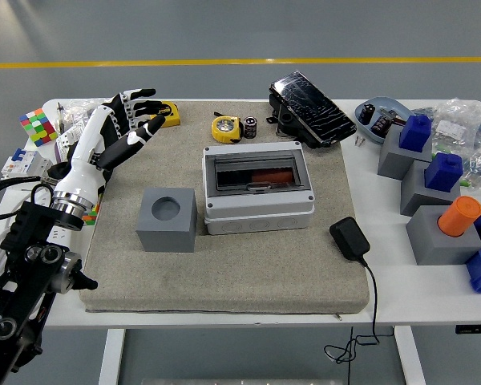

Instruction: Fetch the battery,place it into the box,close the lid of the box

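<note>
Black-and-white left robot hand (120,122), fingers spread.

The left hand (120,124) is white with black fingers (136,100). Just beyond the fingertips lies a yellow object (168,114); further right, a yellow tape measure (224,128) and a black battery (250,127). Behind the wrist sits a multicoloured cube (38,126).
</note>
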Controlling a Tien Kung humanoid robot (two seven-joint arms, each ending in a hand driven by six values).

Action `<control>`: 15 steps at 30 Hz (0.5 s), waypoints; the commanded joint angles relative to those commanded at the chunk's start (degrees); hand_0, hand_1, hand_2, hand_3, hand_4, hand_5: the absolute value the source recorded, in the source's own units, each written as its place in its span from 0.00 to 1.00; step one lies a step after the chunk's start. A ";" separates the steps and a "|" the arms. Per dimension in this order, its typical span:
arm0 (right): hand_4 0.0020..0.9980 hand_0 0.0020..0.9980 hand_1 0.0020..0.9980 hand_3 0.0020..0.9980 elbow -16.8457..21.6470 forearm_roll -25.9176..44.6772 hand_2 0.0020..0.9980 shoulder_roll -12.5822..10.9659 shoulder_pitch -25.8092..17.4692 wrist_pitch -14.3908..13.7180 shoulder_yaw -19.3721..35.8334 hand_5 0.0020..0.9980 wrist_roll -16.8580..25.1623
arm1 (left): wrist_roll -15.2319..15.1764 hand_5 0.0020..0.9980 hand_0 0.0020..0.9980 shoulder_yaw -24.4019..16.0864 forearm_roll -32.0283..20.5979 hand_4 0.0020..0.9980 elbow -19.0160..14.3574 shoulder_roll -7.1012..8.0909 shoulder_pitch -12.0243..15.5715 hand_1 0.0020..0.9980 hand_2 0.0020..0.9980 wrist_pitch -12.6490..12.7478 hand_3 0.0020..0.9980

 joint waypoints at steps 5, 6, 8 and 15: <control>0.98 0.64 0.65 0.58 0.00 0.48 0.66 0.04 -0.22 0.03 -0.78 0.58 0.17 | 0.42 0.51 0.54 -0.09 0.35 1.00 0.03 0.21 0.49 0.70 0.69 -0.26 0.73; 0.98 0.64 0.65 0.58 0.00 0.48 0.66 0.05 -0.28 0.03 -0.80 0.58 0.19 | 0.51 0.51 0.54 -0.18 0.42 1.00 0.00 0.24 0.58 0.70 0.69 -0.31 0.73; 0.98 0.64 0.65 0.58 0.00 0.24 0.66 0.11 -0.32 0.08 -0.73 0.58 0.13 | 0.71 0.51 0.54 -0.45 0.56 1.00 -0.10 0.36 0.71 0.70 0.69 -0.39 0.73; 0.98 0.64 0.65 0.58 0.00 0.06 0.66 0.41 -0.42 0.05 -0.40 0.58 0.13 | 1.04 0.51 0.54 -1.44 0.80 1.00 -0.60 0.82 1.61 0.70 0.69 -0.60 0.73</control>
